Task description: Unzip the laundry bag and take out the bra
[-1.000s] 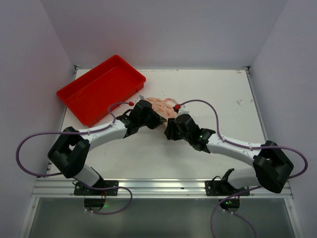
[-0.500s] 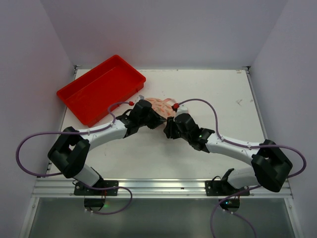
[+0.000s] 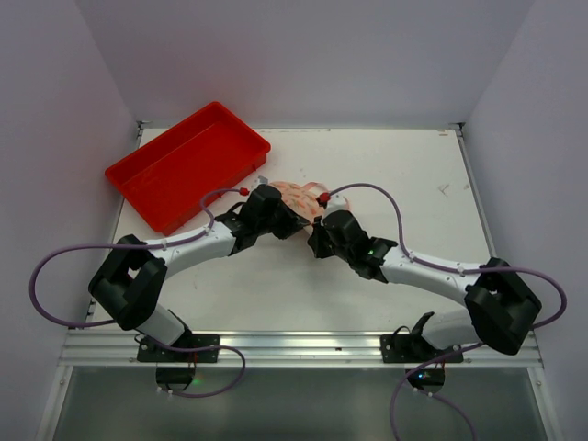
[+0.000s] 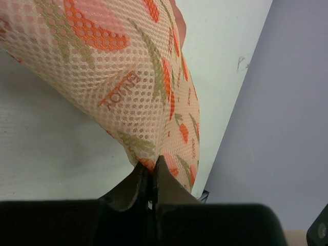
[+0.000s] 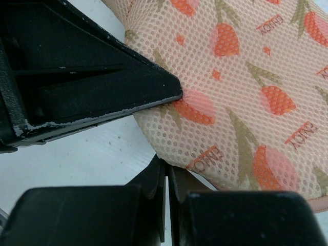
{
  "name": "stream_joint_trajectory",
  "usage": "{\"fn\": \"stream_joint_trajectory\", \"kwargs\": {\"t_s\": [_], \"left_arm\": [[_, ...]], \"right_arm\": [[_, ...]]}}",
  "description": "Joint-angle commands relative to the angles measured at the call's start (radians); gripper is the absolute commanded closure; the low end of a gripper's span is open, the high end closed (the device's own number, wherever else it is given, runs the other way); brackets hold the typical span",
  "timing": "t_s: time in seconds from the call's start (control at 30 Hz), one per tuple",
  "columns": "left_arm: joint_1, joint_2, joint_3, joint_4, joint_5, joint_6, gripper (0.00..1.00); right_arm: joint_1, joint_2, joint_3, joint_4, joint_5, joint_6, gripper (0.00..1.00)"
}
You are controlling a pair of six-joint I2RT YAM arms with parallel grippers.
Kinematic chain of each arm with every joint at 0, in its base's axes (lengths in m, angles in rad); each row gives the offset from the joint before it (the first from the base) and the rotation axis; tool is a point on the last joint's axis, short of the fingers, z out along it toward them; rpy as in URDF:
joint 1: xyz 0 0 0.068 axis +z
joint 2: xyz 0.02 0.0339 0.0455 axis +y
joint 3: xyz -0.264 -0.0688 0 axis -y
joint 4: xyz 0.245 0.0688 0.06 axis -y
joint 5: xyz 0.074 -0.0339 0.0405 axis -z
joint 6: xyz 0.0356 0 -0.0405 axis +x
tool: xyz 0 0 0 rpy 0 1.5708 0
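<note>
Black left pincer (image 4: pixel 151 171): pressed together on a fold of mesh at the laundry bag (image 4: pixel 128 77) edge.
Right pincer (image 5: pixel 166 169): tips closed, pinching the bag's near rim.
Laundry bag: mid desk (image 3: pixel 395 165), between both pincers; pink mesh, orange print.
Red tray (image 3: pixel 184 165): far left, apart from the bag.

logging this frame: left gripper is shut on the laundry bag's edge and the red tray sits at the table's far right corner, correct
Not quite: the top external view shows the red tray at the far left corner. The left gripper is shut on the edge of the laundry bag, as said.
</note>
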Motion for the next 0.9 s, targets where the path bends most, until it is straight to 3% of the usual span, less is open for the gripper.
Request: {"fn": "stream_joint_trajectory", "kwargs": {"t_s": [0.0, 0.43, 0.53, 0.63, 0.73, 0.8, 0.83, 0.87], "left_arm": [[-0.004, -0.022, 0.012, 0.032, 0.045, 0.033, 0.98], [0.114, 0.005, -0.058, 0.033, 0.243, 0.452, 1.00], [0.156, 0.018, -0.065, 0.045, 0.315, 0.610, 1.00], [0.198, 0.069, -0.014, 0.013, 0.412, 0.777, 0.96], [0.207, 0.083, 0.010, -0.059, 0.416, 0.828, 0.78], [0.212, 0.031, -0.006, -0.045, 0.407, 0.784, 0.37], [0.215, 0.008, -0.022, -0.054, 0.375, 0.729, 0.06], [0.218, -0.047, -0.028, -0.088, 0.342, 0.693, 0.00]], "right_arm": [[-0.011, -0.064, 0.022, 0.014, 0.045, -0.029, 1.00], [-0.137, -0.378, -0.110, -0.305, -0.128, -0.074, 1.00], [-0.137, -0.372, -0.070, -0.391, -0.170, -0.081, 1.00], [-0.134, -0.334, -0.064, -0.350, -0.275, -0.074, 1.00], [-0.091, -0.254, -0.013, -0.286, -0.335, -0.023, 1.00], [-0.039, -0.172, 0.019, -0.244, -0.322, -0.002, 1.00], [-0.028, -0.144, 0.043, -0.222, -0.329, 0.027, 1.00], [-0.016, -0.115, 0.054, -0.175, -0.338, 0.046, 1.00]]}}
